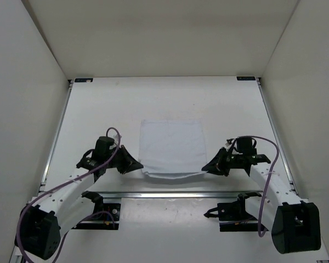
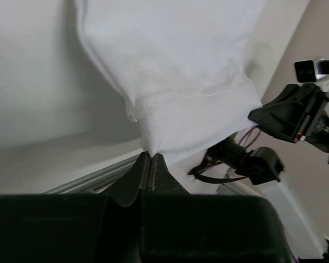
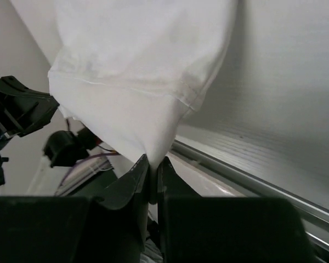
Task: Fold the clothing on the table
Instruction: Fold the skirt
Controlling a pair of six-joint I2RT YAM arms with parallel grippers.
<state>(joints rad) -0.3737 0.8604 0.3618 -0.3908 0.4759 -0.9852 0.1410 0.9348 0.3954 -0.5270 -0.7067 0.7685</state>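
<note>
From above, one piece of white clothing (image 1: 171, 147) lies a little near of the middle of the white desk (image 1: 98, 109), roughly square and lightly creased. Most of it is flat on the surface, but its near edge is lifted slightly. There are two arms, one on each side of that edge. The left fingers (image 1: 138, 166) meet the near left corner and the right fingers (image 1: 208, 166) the near right corner, and the hem sags in a shallow curve between them. A metal rail (image 1: 170, 194) runs along the near edge of the desk just in front of that hem. From the left wrist, the left fingers (image 2: 141, 172) are clenched on a small pinch of the clothing (image 2: 170, 66) right at its corner, where a stitched hem crosses. The cloth fans upward from the tips, and the other arm (image 2: 296, 112) shows dark at the right. From the right wrist it is the mirror picture: the right fingers (image 3: 138, 178) are clamped tight on the opposite corner, and the clothing (image 3: 142, 55) spreads away above a seam line, with the rail (image 3: 247, 175) slanting past below. To my eye this is a light, thin, limp thing with no stiffness of its own, so it should drape and drag wherever the corners lead it. The hemmed corners look like the sensible hold, since the doubled fabric gives more bite. Such small pinches could slip if the two sides pull apart.
</note>
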